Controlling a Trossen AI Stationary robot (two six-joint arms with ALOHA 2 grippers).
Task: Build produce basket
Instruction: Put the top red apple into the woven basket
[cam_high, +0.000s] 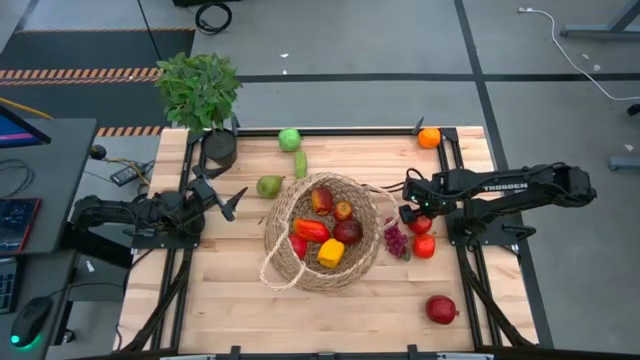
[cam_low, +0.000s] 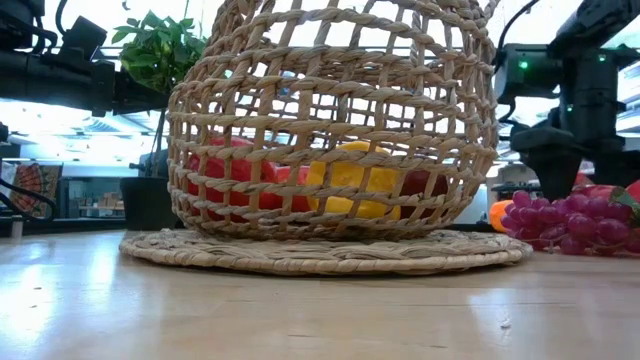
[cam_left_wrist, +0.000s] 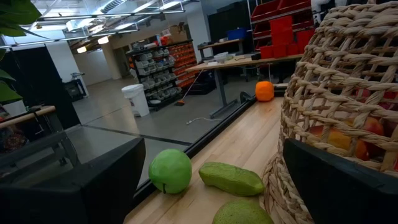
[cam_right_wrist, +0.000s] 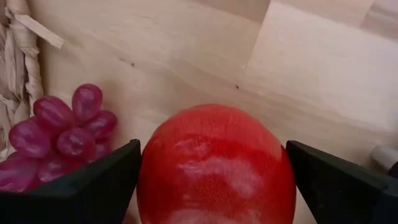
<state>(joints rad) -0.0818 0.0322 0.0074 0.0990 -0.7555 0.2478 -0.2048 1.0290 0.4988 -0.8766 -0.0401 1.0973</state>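
Left gripper (cam_high: 228, 200): held wide open, empty, just left of the green pear (cam_high: 268, 186). Green apple (cam_high: 289, 139) and green vegetable (cam_high: 300, 164): laid beyond the pear. Basket (cam_high: 290, 262): set at table centre, filled with red and yellow produce. Grape bunch (cam_high: 396, 241): placed touching the basket's right side. Right gripper (cam_right_wrist: 214, 180): spread wide, straddling a red fruit (cam_right_wrist: 214, 165) without clamping it. Red pomegranate (cam_high: 441, 309): left near the front right.
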